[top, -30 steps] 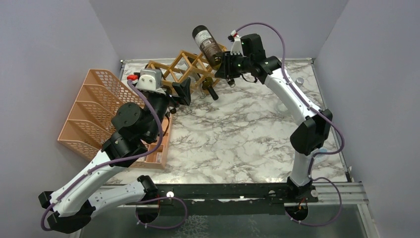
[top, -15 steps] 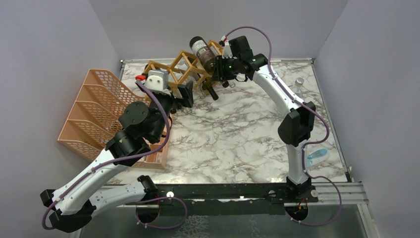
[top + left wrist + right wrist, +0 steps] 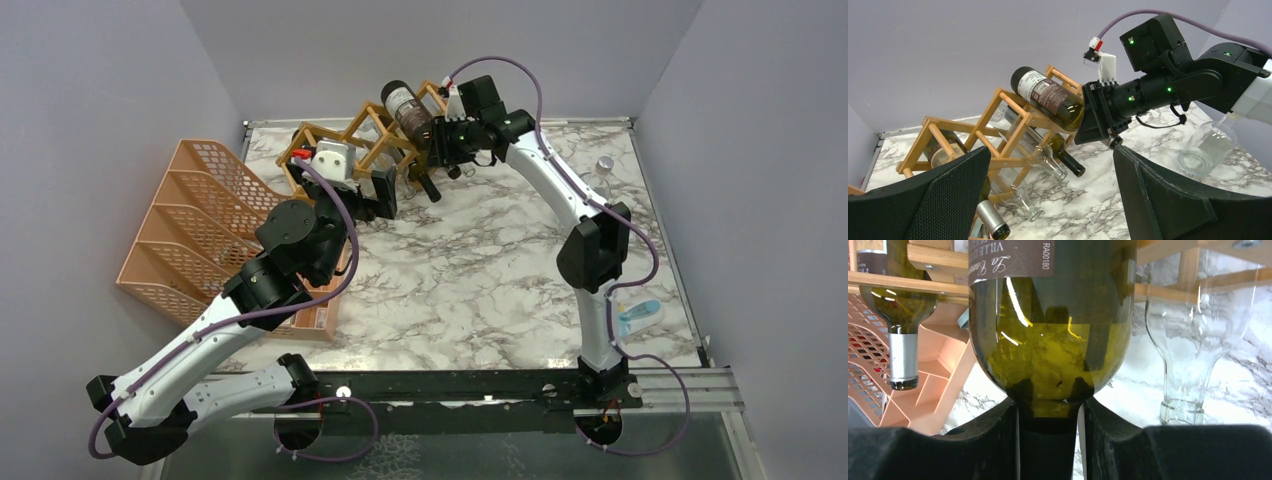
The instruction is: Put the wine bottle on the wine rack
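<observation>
Dark green glass wine bottle, brown label: upper centre of overhead frame, body tilted across top slats of light tan wooden lattice wine rack. Right gripper opening around neck, letting go. Left gripper jaws wide apart, empty, hovering beside rack's near side.

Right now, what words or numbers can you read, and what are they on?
"RA00180": brown paper label of the green glass wine bottle in the right claw.
"VILLE D", partly cut off at the picture's edge: same label.
"La", then curly script I cannot read: same label.
Left wrist view: that label's print is too small to read.
</observation>
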`<action>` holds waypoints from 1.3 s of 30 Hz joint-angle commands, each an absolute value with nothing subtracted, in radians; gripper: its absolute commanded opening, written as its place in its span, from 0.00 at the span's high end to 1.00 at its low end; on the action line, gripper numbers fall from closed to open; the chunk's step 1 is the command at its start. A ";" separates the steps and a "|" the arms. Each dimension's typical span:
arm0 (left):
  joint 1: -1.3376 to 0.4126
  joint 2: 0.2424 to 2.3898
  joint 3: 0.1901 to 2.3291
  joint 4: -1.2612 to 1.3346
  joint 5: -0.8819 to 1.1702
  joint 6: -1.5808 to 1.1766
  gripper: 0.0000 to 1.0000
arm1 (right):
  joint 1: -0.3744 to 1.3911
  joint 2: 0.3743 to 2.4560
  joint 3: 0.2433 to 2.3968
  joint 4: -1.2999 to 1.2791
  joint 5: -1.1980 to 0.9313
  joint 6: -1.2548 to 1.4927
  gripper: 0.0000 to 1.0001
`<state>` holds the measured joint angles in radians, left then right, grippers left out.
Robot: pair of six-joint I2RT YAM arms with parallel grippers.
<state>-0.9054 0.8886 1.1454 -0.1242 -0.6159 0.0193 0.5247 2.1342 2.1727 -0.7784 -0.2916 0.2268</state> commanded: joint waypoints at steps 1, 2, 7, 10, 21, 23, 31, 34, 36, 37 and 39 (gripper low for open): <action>-0.905 0.887 1.152 -0.138 -0.601 0.025 0.01 | 0.532 2.143 2.241 -0.678 -0.276 0.204 0.57; -0.905 0.889 1.150 -0.137 -0.602 0.026 0.01 | 0.532 2.148 2.247 -0.679 -0.279 0.204 0.56; -0.905 0.889 1.150 -0.135 -0.612 0.031 0.01 | 0.532 2.151 2.246 -0.669 -0.270 0.218 0.49; -0.905 0.888 1.149 -0.136 -0.612 0.034 0.01 | 0.532 2.139 2.232 -0.659 -0.267 0.219 0.43; -0.905 0.894 1.152 -0.134 -0.612 0.039 0.01 | 0.532 2.096 2.193 -0.613 -0.206 0.216 0.39; -0.905 0.894 1.152 -0.137 -0.612 0.041 0.01 | 0.532 2.092 2.193 -0.615 -0.201 0.204 0.36; -0.905 0.893 1.159 -0.143 -0.612 0.041 0.01 | 0.532 2.011 2.126 -0.551 -0.132 0.192 0.23; -0.906 0.890 1.158 -0.146 -0.610 0.038 0.01 | 0.531 1.964 2.083 -0.514 -0.099 0.193 0.22; -0.905 0.887 1.156 -0.148 -0.606 0.035 0.01 | 0.530 1.928 2.056 -0.500 -0.072 0.196 0.22; -0.905 0.887 1.155 -0.150 -0.603 0.034 0.01 | 0.530 1.906 2.034 -0.491 -0.056 0.195 0.22; -0.905 0.882 1.156 -0.153 -0.597 0.031 0.01 | 0.530 1.847 1.982 -0.466 -0.019 0.190 0.22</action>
<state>-0.9051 0.8959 1.1454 -0.1497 -0.6155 0.0307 0.5247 1.9644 2.0434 -0.5537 -0.1173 0.2066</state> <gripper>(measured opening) 0.987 0.780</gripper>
